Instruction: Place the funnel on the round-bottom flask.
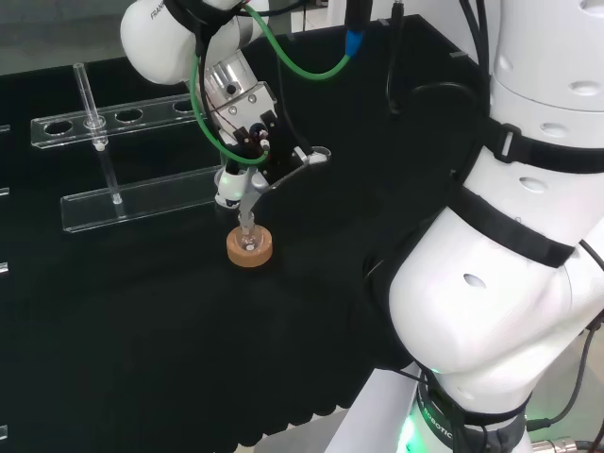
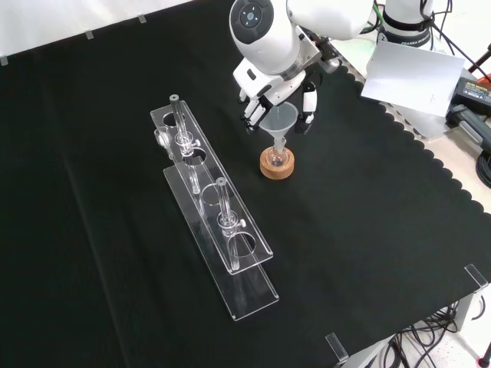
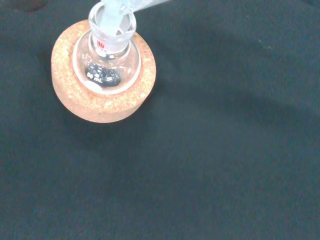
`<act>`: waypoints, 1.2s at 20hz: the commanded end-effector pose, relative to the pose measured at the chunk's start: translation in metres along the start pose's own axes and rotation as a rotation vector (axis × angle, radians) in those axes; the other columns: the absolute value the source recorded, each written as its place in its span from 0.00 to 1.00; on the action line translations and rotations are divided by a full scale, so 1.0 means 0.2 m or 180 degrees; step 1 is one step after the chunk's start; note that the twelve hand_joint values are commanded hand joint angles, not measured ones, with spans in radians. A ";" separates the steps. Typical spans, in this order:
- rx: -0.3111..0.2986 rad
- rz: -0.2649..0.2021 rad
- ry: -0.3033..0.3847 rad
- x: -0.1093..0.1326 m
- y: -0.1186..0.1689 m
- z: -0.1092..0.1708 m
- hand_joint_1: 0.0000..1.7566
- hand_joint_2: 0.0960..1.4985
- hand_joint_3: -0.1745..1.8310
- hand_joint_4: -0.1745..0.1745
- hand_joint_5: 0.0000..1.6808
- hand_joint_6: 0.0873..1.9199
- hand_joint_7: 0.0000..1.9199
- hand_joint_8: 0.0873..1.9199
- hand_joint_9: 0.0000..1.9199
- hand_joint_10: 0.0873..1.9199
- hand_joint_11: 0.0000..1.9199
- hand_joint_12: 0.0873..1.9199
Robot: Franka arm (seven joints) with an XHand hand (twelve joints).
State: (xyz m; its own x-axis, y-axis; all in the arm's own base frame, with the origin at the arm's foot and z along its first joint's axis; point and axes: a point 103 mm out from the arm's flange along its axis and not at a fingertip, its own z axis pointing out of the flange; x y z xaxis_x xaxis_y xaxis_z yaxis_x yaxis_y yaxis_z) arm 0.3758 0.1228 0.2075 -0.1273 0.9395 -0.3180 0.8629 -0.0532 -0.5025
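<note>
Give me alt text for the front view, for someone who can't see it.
The hand holds a clear funnel whose stem reaches into the neck of a small round-bottom flask on a cork ring, on black cloth. To the left lies a clear rack with glass tubes.

flask (image 3: 111, 55) on cork ring (image 3: 102, 100) — funnel stem (image 3: 117, 9) (in neck)

Pretty clearly a lab setup: black cloth over the tabletop (image 2: 368, 253), clear acrylic tube rack (image 2: 219, 222) holding glass tubes (image 2: 223, 201), a little round-bottom flask (image 3: 106, 62) sitting in a cork ring (image 3: 75, 95), plus cables (image 2: 430, 333) dangling off the edge.
</note>
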 end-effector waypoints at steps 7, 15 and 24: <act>-0.0009 0.0022 -0.0048 0.00 0.00 0.00 0.44 0.51 0.35 0.36 0.35 0.34 0.32 0.36 0.52 0.19 0.35 0.59; -0.0085 0.0059 -0.0096 -0.01 0.01 -0.02 0.43 0.51 0.36 0.36 0.34 0.33 0.31 0.37 0.51 0.20 0.34 0.60; 0.0009 0.0051 -0.0086 -0.03 0.02 0.01 0.43 0.51 0.36 0.36 0.34 0.33 0.31 0.37 0.51 0.21 0.34 0.60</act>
State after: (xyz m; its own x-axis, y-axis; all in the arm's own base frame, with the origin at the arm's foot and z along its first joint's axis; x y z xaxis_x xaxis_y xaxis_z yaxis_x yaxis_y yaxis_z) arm 0.3800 0.1202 0.2072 -0.1293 0.9289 -0.3471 0.8667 -0.0642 -0.4947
